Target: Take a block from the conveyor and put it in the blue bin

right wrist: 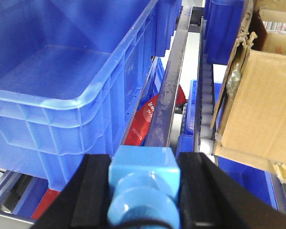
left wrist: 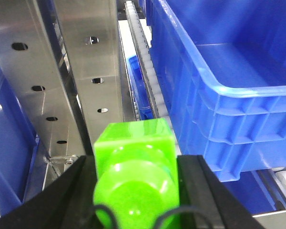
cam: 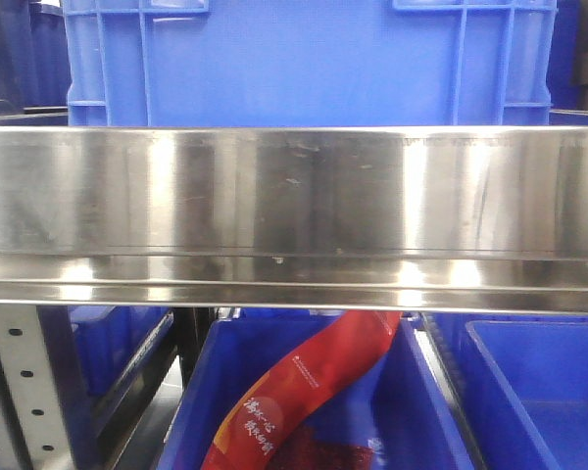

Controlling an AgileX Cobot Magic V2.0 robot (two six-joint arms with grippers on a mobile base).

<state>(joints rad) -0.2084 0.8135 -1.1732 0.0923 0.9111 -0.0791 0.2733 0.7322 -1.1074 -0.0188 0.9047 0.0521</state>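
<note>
- Gripping a green block (left wrist: 133, 143), the left hand (left wrist: 136, 162) is clenched on it at the bottom middle of its wrist view.
- Big blue bin (left wrist: 238, 90) fills the right side of that frame.
- Same deal with the right hand (right wrist: 144, 160): clamped on a light blue block (right wrist: 143, 186), bottom middle.
- Over on the right of that view sits a cardboard box (right wrist: 257, 105); a red bag (cam: 304, 392) shows low in the front view.
</note>
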